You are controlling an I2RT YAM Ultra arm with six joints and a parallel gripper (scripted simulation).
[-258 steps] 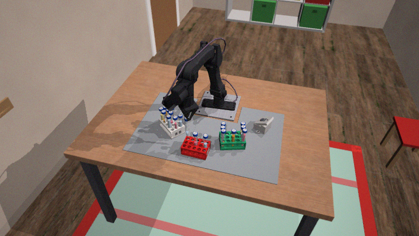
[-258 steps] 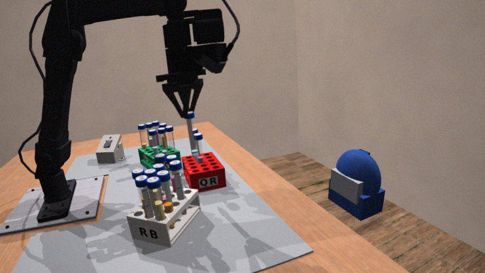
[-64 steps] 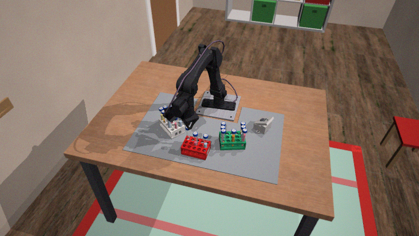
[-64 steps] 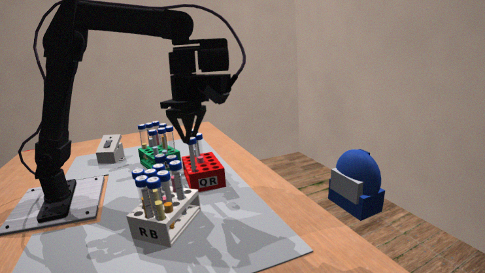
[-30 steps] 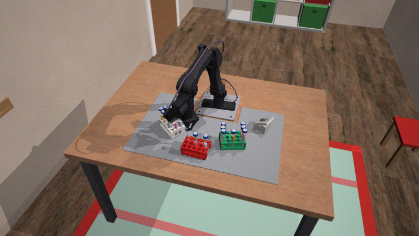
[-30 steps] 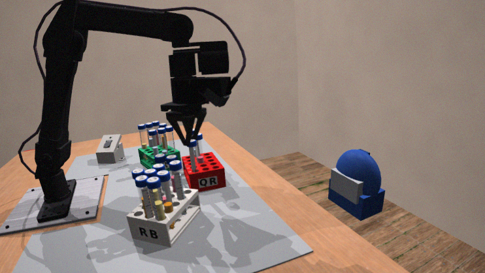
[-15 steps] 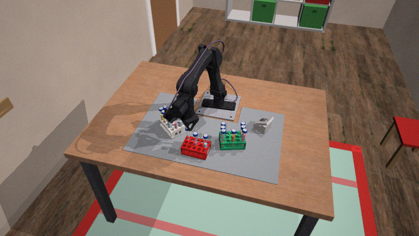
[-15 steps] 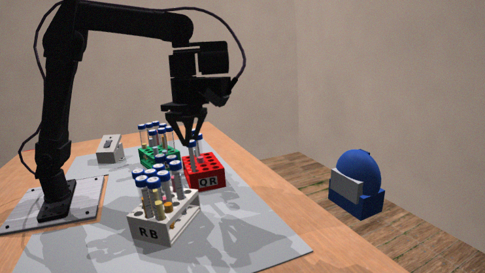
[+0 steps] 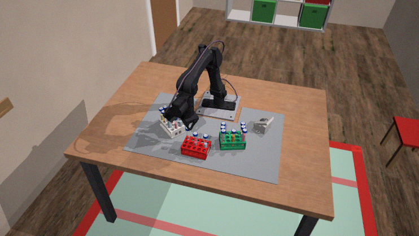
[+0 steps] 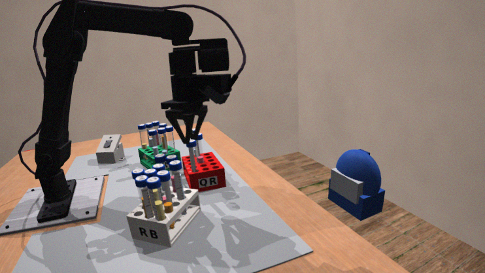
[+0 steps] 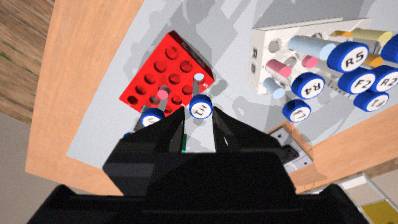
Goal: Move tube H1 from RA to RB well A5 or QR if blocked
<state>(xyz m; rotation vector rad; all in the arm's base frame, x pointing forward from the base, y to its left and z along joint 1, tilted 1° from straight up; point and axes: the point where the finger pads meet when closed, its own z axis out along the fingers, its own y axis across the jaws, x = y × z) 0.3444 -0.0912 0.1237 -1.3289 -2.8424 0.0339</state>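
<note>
Tube H1 [image 11: 200,107] [image 10: 191,144], with a blue cap, stands upright in a well of the red rack QR [image 9: 193,151] [image 10: 207,181] [image 11: 161,64], at the corner nearest the white rack. My gripper [image 11: 198,111] [image 10: 188,139] [image 9: 188,127] hangs straight above it. Its fingers stand slightly apart on either side of the cap, with a small gap, so it is open. The white rack RB [image 9: 173,134] [image 10: 159,231] [image 11: 261,55] with several capped tubes stands beside QR. The green rack RA [image 9: 234,146] [image 10: 145,154] stands on QR's other side.
QR also holds two other blue-capped tubes [image 11: 151,118], one with pink contents. The grey DONE button box [image 9: 263,124] [image 10: 109,152] sits on the mat beyond RA. The arm's base plate [image 9: 218,105] is at the mat's back edge.
</note>
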